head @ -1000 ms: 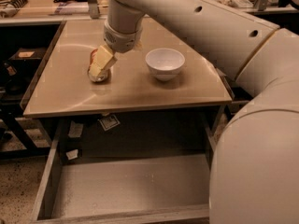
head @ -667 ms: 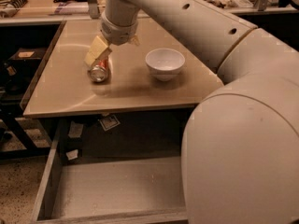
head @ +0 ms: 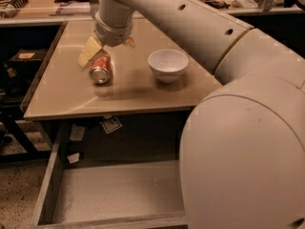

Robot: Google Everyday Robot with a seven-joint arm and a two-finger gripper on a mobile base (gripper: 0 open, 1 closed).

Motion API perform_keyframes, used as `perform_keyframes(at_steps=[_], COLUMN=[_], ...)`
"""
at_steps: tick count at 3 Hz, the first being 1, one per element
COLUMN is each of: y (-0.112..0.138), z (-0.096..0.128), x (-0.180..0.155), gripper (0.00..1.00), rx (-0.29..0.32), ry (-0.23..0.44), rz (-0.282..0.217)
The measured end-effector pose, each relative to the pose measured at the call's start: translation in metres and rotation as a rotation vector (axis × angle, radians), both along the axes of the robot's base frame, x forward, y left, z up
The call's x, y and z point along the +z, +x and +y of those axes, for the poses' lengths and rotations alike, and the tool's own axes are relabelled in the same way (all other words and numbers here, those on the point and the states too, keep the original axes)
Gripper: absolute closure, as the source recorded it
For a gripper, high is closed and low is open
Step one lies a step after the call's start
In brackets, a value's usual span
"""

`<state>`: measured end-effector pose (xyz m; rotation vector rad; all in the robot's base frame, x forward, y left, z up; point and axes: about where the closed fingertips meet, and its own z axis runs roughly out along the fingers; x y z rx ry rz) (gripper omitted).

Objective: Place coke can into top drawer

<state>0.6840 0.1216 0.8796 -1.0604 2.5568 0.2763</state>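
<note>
A: Where is the tool [head: 107,52]?

B: Over the left half of the tabletop [head: 62,94], at the end of the arm [head: 190,18]. It is open at the coke can [head: 100,70], with 1 pale pad [head: 89,51] against the can's left side.

A: How does the can sit?

B: Tilted, just under the tool, its silver end turned toward the camera. It touches the tabletop.

A: What else is nearby?

B: 1 white bowl [head: 167,65] stands upright to the tool's right, near the can but apart from it. Behind the tool runs a bench [head: 43,6] with dark clutter.

A: And the top drawer [head: 114,194]?

B: Pulled open, below the tool and nearer the camera. Paper scraps [head: 111,125] show in the dark gap beneath the tabletop.

A: Anything in the way?

B: The tabletop's front edge lies between can and drawer — and the arm's bulky shell [head: 243,151], below and right of the tool, hides the drawer's right part.
</note>
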Motion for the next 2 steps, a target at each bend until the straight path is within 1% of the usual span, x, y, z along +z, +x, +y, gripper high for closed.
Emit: perform_keyframes(at_steps=[1, 2], y=[-0.004, -0.005], z=[0.019, 0.029], x=[0.003, 0.0], gripper=[0.0, 0.0], rx=[0.001, 0.0], ry=[-0.001, -0.007], rz=[0.01, 0.034])
